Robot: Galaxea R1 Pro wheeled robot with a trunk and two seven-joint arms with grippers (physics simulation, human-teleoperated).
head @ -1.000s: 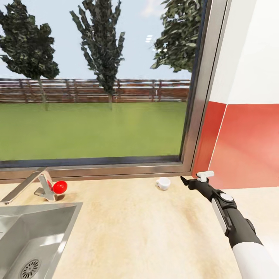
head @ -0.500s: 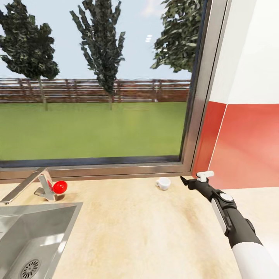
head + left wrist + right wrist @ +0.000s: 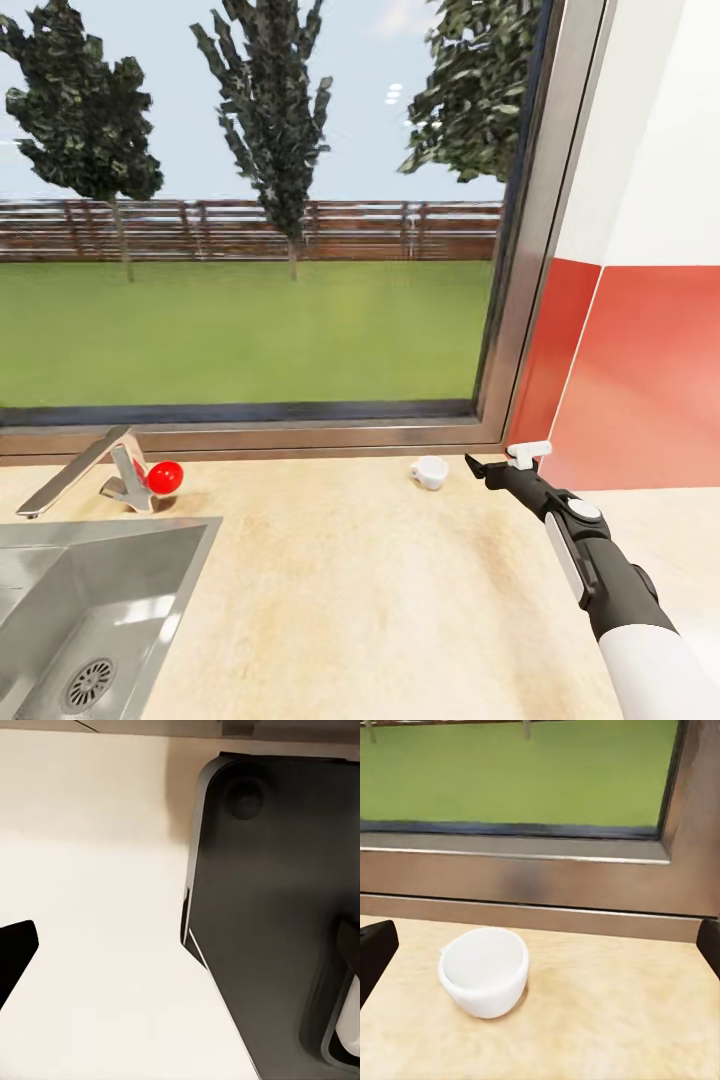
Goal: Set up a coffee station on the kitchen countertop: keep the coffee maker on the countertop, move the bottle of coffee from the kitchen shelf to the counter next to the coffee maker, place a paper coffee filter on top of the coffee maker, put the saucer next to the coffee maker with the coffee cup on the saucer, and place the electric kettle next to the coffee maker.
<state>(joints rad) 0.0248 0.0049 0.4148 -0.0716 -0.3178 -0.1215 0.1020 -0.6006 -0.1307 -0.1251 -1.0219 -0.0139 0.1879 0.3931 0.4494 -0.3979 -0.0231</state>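
On the pale countertop, close under the window frame, a small white coffee cup is seen, standing upright with its mouth turned up. It is placed near the corner where the window meets the red and white wall. In the right wrist view the same cup rests on the counter in front of the metal sill, and nothing is touching it.

The right gripper is stretched forward over the counter just beside the cup, at the cup's right, but apart from it. Its jaws are spread wide — in the right wrist view the two dark fingertips are seen at the opposite edges of the picture, with the cup between them but further ahead. Nothing is held by it. The black and white forearm of this arm runs back towards the lower right corner of the head view.

At the left side of the counter a steel sink is set, with a drain in its bottom. Behind it a metal faucet is mounted, and a red ball-like knob is seen just beside its base.

In the left wrist view a dark grey panel with a rounded corner is seen against a pale surface, and two dark fingertips show at the opposite edges — the jaws of the left gripper are spread wide
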